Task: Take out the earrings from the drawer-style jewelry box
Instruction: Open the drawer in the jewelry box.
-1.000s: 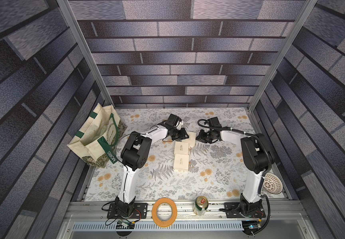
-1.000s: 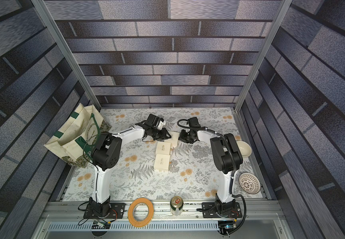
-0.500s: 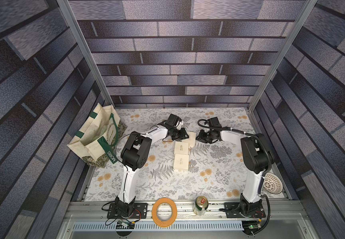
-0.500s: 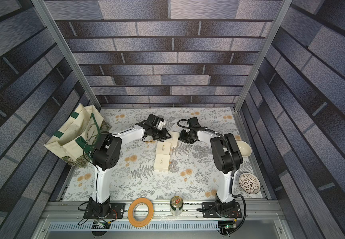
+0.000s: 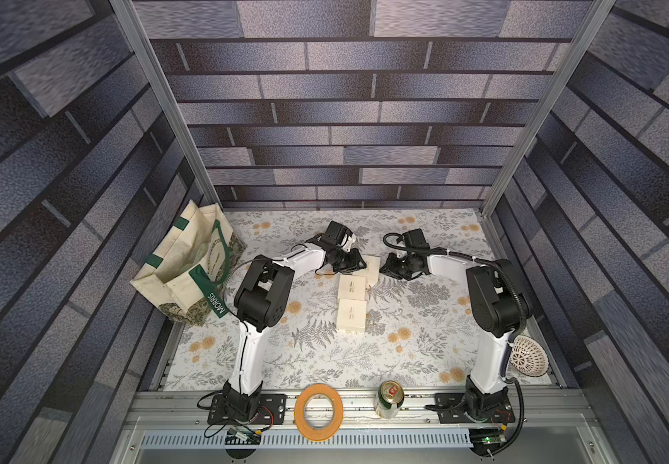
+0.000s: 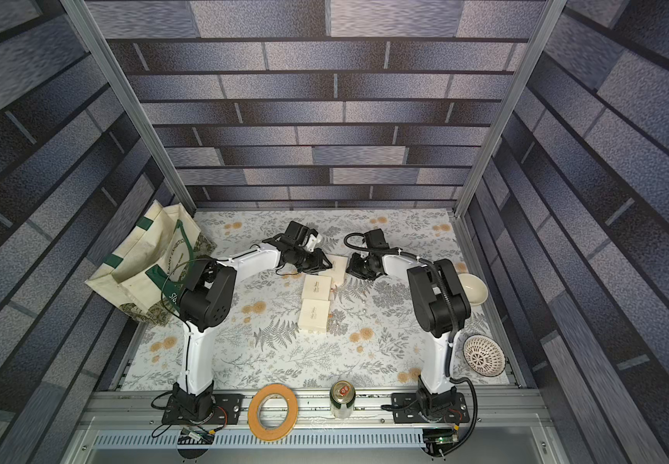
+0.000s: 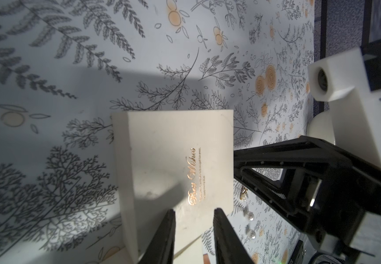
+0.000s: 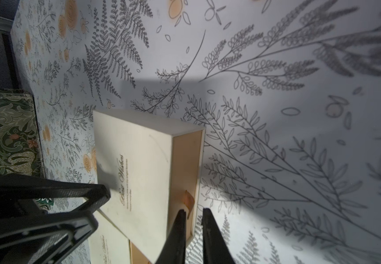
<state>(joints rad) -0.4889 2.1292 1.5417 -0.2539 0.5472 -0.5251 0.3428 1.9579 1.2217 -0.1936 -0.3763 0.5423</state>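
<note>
The far cream jewelry box (image 5: 373,268) (image 6: 339,267) lies tilted between both grippers, one end propped on a second box. My left gripper (image 7: 194,212) (image 5: 361,263) is open, its tips over the gold-lettered top (image 7: 180,160); one of its fingers (image 8: 70,192) touches that top. My right gripper (image 8: 194,211) (image 5: 383,269) is open by a narrow gap at the tan drawer end (image 8: 186,164), right at the orange ribbon tab (image 8: 189,200). Two pearl earrings (image 7: 249,216) (image 7: 251,233) and a small gold piece (image 7: 243,194) lie on the cloth beside the box.
Two more cream boxes (image 5: 352,287) (image 5: 351,315) lie just nearer the front. A tote bag (image 5: 188,265) stands at the left. A cream bowl (image 6: 471,287) and a patterned bowl (image 5: 529,355) sit at the right. A tape roll (image 5: 319,409) and a can (image 5: 390,397) are on the front rail.
</note>
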